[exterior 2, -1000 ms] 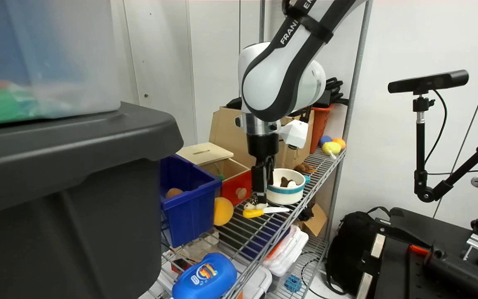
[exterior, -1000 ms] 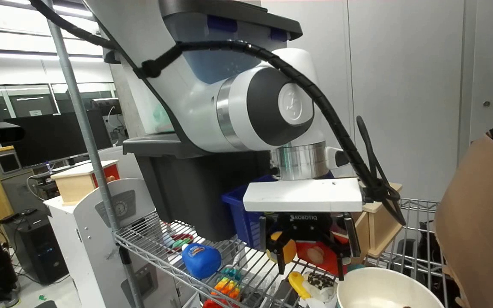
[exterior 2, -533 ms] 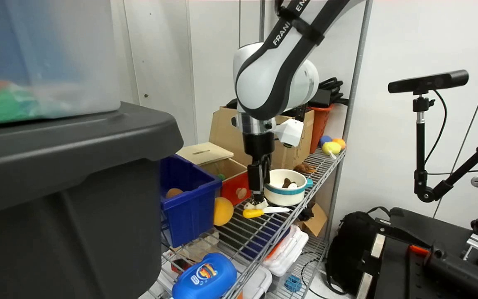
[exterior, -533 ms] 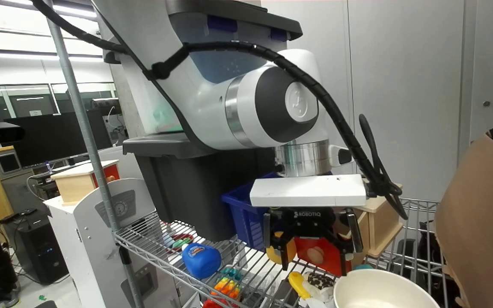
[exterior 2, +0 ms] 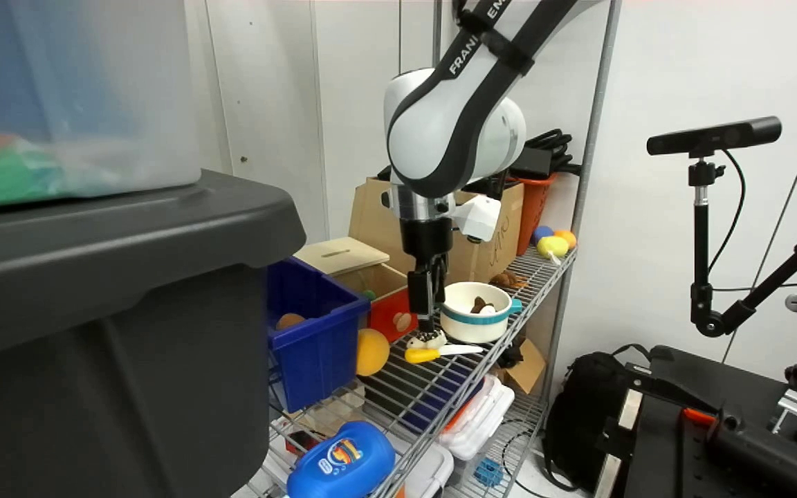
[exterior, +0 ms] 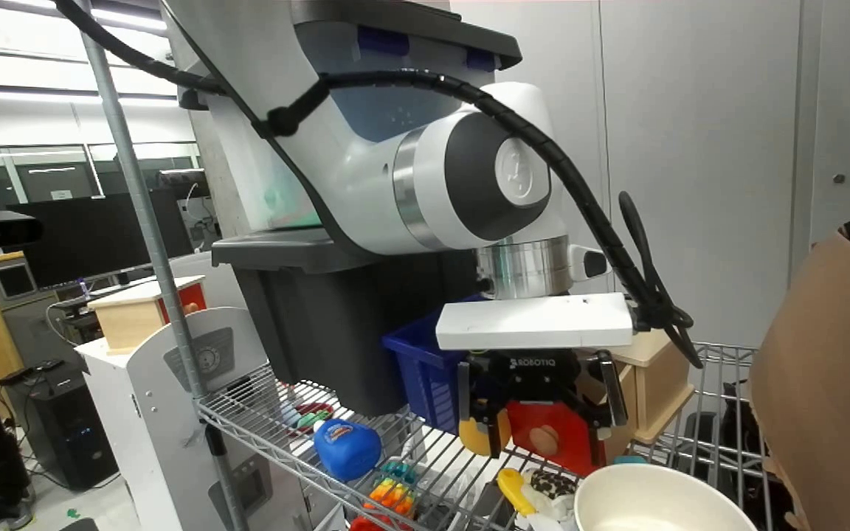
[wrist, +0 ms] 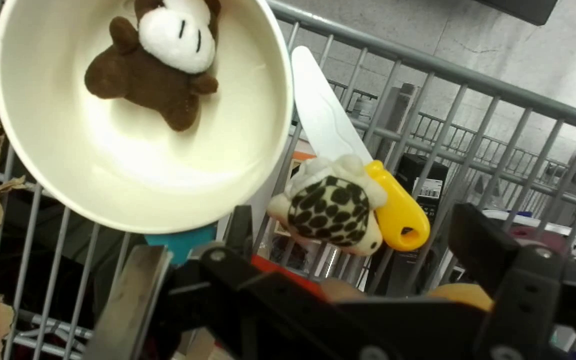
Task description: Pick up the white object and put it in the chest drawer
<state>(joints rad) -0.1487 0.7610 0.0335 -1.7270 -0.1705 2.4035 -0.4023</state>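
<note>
Claw [exterior: 546, 448] above white spotted plush [wrist: 329, 210], jaws spread wide; wrist view: yellow knife handle [wrist: 399, 210] at plush's 3 o'clock; exterior view: chest drawer [exterior 2: 348, 257] at claw's 10 o'clock.

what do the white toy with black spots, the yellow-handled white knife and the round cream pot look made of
White toy with black spots: apparently soft, matte plush, judging by its puffy, rounded limbs.
Yellow-handled white knife: probably smooth plastic; its white blade shows no metallic shine.
Round cream pot: smooth and glossy, with bright glare inside; plastic or enamelled metal, I can't tell.
</note>
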